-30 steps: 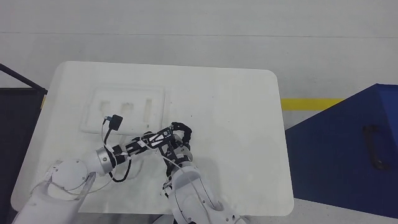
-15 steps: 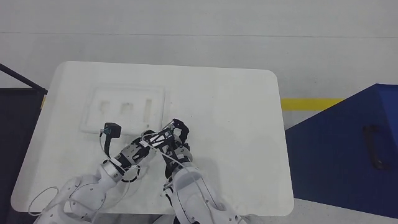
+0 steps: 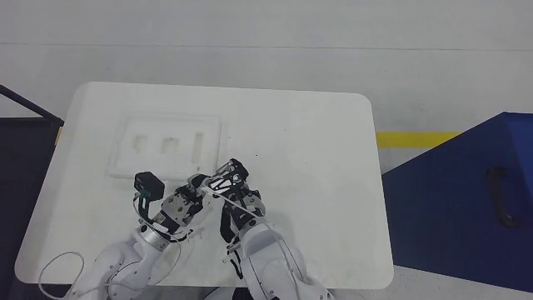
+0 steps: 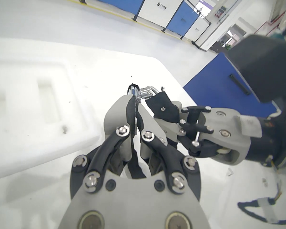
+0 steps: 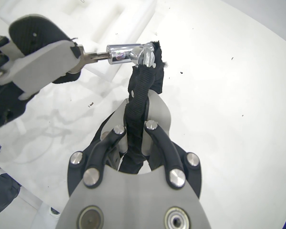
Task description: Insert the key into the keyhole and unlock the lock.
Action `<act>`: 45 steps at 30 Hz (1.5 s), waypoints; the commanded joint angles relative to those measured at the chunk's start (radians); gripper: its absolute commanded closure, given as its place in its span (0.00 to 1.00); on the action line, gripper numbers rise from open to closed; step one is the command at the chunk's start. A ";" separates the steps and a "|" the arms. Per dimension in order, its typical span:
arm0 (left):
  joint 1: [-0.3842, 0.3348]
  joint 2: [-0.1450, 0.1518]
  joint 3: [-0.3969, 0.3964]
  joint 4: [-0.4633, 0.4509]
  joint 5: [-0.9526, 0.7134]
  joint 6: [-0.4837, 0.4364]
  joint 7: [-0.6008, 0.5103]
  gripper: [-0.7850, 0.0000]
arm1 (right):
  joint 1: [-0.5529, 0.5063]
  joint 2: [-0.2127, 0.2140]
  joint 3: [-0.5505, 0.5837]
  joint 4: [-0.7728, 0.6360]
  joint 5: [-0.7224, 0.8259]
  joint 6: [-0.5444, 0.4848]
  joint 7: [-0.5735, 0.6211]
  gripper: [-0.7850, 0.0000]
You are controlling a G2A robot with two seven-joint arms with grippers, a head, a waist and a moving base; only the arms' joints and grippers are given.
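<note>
A small chrome lock is held above the white table, with my right gripper shut on its shackle end between black pads. The silver key is in the lock's keyhole end. My left gripper is shut on the key's head. In the left wrist view my left gripper has its pads pressed together, with the chrome lock just past its tips and the right gripper beside it. From above, both grippers meet at the lock near the table's front.
A white foam tray with several recesses lies on the table just beyond the grippers, at the left. A blue cabinet stands off the table's right side. A thin cable loops by the left arm.
The left arm has folded back toward the robot and its wrist has swung round. Its fingertips have stayed at the lock. The right gripper has hardly shifted.
</note>
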 commanded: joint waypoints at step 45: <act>0.048 -0.043 0.091 0.155 1.247 0.810 0.471 1.00 | -0.019 0.021 -0.007 0.009 0.028 0.003 -0.069 1.00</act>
